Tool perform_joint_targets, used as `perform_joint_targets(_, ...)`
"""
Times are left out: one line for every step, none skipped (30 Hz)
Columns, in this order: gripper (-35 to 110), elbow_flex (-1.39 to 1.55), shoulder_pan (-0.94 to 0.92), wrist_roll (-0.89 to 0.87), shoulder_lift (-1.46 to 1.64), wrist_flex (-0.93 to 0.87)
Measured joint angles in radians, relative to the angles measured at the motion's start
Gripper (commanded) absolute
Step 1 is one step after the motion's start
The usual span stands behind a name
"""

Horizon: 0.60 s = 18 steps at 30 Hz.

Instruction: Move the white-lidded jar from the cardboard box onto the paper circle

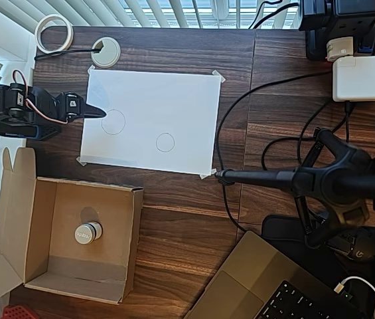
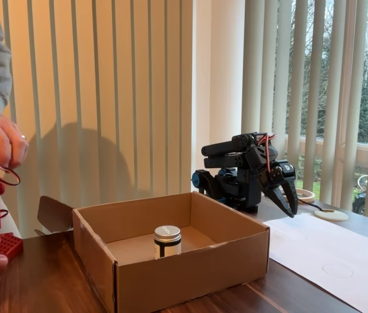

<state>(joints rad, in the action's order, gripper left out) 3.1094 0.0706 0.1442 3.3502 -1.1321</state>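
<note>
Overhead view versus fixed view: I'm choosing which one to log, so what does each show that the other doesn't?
Overhead alone: a laptop and charger. Fixed alone: the white-lidded jar side-on, with its dark label, and a person's hand. Both: the cardboard box, the jar inside it, and the tool away from the box.

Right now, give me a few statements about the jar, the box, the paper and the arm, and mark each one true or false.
1. The jar stands upright inside the box. True.
2. The gripper holds the jar. False: its fingers are empty, over the left edge of the paper in the overhead view.
3. Two circles are drawn on the paper. True.
4. The jar sits on the small circle. False: that circle is bare.
5. The box is closed. False: it is open at the top.
</note>
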Motion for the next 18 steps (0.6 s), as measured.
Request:
perform_joint_targets(0, 0.0, 0.0, 0.0, 0.0, 0.0)
perform_joint_targets(1, 0.0, 0.0, 0.0, 0.0, 0.0)
perform_joint_targets(4, 0.0, 0.0, 0.0, 0.0, 0.0)
perform_joint_targets(7, 0.0, 0.0, 0.0, 0.0, 0.0)
perform_joint_targets(11, 0.0, 0.0, 0.0, 0.0, 0.0)
perform_joint_targets(15, 0.0, 0.0, 0.0, 0.0, 0.0)
perform_joint_targets(19, 0.0, 0.0, 0.0, 0.0, 0.0)
perform_joint_targets(22, 0.0, 0.0, 0.0, 0.0, 0.005)
perform_joint_targets(24, 0.0, 0.0, 0.0, 0.0, 0.011)
perform_joint_targets(26, 0.0, 0.0, 0.0, 0.0, 0.018)
perform_joint_targets(28, 0.0, 0.0, 0.0, 0.0, 0.026)
perform_joint_targets(30, 0.0, 0.0, 0.0, 0.0, 0.037)
perform_joint_targets(31, 0.0, 0.0, 0.005, 0.0, 0.049)
perform_joint_targets(31, 0.0, 0.0, 0.015, 0.0, 0.064)
perform_joint_targets(31, 0.0, 0.0, 0.026, -0.003, 0.081)
perform_joint_targets(32, 0.0, 0.0, 0.041, -0.006, 0.109)
perform_joint_targets(32, -0.002, 0.0, 0.054, -0.029, 0.138)
perform_joint_targets(32, -0.003, 0.0, 0.064, -0.064, 0.167)
